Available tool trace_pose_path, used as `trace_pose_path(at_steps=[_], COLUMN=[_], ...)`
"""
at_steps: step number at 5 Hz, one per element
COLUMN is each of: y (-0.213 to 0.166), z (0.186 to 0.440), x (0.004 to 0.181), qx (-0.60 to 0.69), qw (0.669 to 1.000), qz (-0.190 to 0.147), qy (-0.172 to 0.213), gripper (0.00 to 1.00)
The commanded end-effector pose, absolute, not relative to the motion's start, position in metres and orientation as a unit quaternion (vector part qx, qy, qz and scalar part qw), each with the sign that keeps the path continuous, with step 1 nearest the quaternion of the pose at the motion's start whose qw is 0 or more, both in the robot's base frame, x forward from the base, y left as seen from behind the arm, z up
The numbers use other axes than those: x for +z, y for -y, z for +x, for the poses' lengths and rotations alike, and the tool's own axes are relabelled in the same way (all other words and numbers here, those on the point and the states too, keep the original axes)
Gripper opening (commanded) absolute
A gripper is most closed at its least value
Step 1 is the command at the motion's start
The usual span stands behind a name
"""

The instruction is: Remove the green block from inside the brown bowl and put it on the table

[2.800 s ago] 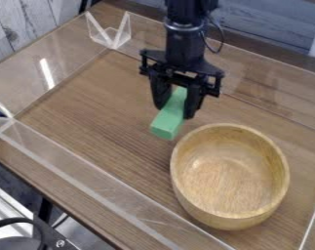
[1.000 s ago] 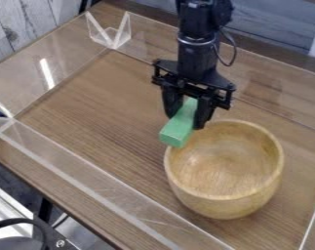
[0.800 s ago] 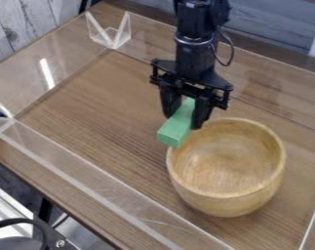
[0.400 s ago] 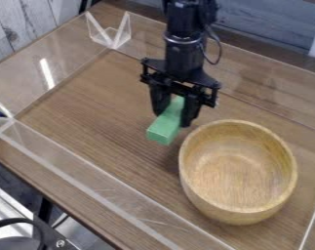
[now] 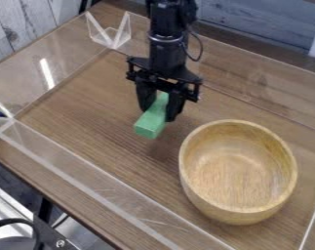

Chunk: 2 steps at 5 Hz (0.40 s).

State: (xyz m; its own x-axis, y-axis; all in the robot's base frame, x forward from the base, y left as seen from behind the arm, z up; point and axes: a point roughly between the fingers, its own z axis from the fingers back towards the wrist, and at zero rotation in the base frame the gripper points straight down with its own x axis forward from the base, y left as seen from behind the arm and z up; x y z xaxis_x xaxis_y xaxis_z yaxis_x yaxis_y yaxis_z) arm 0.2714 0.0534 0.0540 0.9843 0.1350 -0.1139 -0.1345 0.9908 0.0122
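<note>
The green block (image 5: 150, 122) hangs tilted between the black fingers of my gripper (image 5: 161, 104), which points straight down and is shut on the block's upper part. The block's lower end is just above the table (image 5: 88, 107), left of the brown bowl (image 5: 212, 200); I cannot tell whether it touches the wood. The bowl sits at the right front with nothing inside it, a short gap away from the block and the gripper.
Low clear acrylic walls (image 5: 68, 161) border the tabletop along the front left and the back. A small clear acrylic stand (image 5: 110, 31) is at the far back left. Bare wood lies left of and in front of the block.
My gripper has carried the green block leftward, away from the bowl's rim and slightly lower. The bowl now sits a little further right. The grip on the block looks unchanged.
</note>
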Motion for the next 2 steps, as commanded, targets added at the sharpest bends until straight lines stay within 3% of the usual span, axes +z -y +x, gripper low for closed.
trace_pose_path(at_steps=[1,2], y=[-0.0676,-0.0735], z=[0.2839,0.286], x=[0.0593,0.0537], qx=[0.071,0.075], qw=[0.997,0.996], qz=[0.011,0.015], qy=[-0.032,-0.035], gripper=[0.0,0.0])
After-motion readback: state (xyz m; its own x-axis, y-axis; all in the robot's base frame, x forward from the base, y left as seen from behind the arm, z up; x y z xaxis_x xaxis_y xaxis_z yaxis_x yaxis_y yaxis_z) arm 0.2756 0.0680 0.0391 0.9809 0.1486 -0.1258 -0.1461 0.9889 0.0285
